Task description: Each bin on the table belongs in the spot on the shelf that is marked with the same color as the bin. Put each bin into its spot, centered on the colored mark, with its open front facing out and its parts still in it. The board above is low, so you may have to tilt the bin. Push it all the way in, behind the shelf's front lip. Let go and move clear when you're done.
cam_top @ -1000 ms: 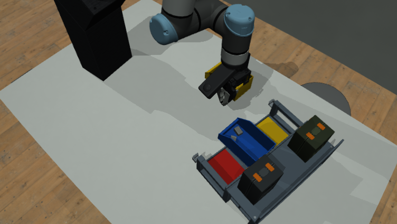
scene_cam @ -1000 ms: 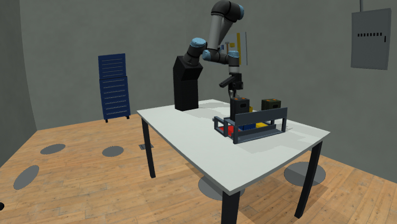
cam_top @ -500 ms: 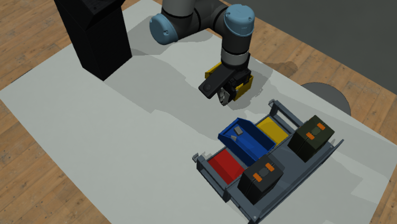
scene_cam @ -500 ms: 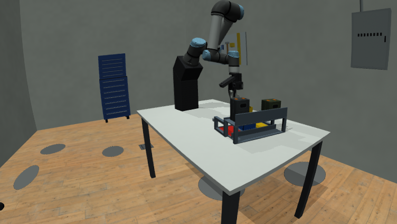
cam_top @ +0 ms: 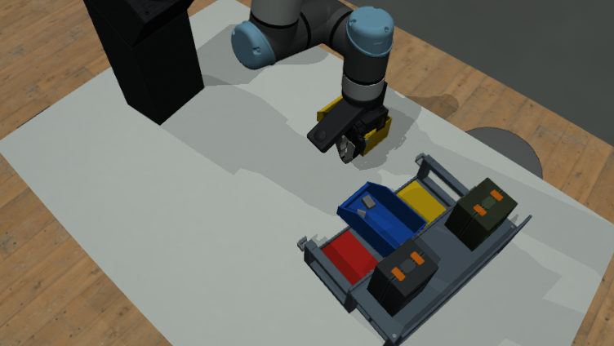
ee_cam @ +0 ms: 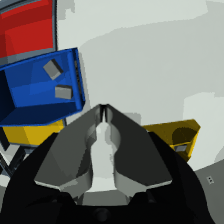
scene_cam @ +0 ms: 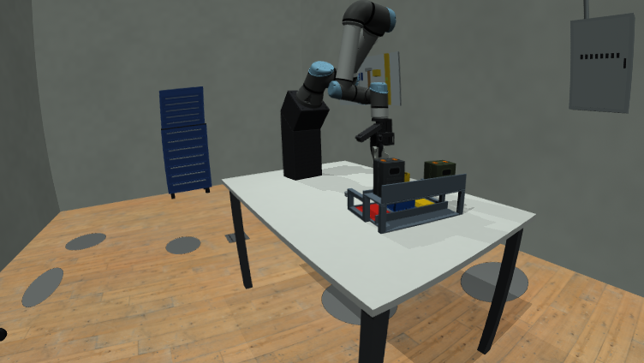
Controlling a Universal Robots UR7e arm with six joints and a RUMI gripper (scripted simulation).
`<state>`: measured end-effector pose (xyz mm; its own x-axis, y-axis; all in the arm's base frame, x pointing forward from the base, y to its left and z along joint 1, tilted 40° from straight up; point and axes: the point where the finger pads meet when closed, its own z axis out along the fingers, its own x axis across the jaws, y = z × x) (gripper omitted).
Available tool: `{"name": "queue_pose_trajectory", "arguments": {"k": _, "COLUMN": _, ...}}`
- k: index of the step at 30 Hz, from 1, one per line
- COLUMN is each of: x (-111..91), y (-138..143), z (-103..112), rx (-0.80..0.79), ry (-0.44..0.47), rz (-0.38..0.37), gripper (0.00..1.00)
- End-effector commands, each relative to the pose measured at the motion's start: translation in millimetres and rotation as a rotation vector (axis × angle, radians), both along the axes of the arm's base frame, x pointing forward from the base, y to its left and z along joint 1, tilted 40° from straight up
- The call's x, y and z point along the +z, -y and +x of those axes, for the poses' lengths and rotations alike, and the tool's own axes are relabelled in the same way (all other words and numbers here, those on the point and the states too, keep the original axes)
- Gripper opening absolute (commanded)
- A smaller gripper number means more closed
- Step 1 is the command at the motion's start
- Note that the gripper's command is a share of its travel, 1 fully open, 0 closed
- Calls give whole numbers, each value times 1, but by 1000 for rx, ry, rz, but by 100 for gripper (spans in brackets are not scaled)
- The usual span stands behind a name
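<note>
Yellow bin (cam_top: 375,136) sits on the table (cam_top: 128,206), partly hidden under the wrist, at about 12 o'clock from the shelf (cam_top: 447,275); gripper (cam_top: 346,151) hangs above it, jaws fully closed on nothing. Judged next: jaws are to be opened, then lowered over a bin wall, gripped squarely so parts are kept in. Blue bin (cam_top: 382,216) lies half in, tilted. Count: two bins seen, three colour marks, two dark cases on the top board

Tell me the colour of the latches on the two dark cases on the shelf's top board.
Orange latches, clearest in the top view.
</note>
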<state>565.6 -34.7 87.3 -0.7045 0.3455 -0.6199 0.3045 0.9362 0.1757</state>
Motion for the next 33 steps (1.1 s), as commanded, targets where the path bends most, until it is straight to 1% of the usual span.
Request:
{"name": "queue_pose_trajectory", "arguments": {"k": 1, "x": 0, "y": 0, "z": 1, "rx": 0, "ry": 1, "rz": 0, "gripper": 0}}
{"name": "queue_pose_trajectory", "arguments": {"k": 15, "x": -14, "y": 1, "z": 12, "rx": 0, "ry": 0, "rz": -1, "gripper": 0}}
{"name": "queue_pose_trajectory", "arguments": {"k": 30, "x": -49, "y": 5, "z": 42, "rx": 0, "ry": 0, "rz": -1, "gripper": 0}}
{"name": "queue_pose_trajectory", "arguments": {"k": 33, "x": -52, "y": 5, "z": 44, "rx": 0, "ry": 0, "rz": -1, "gripper": 0}}
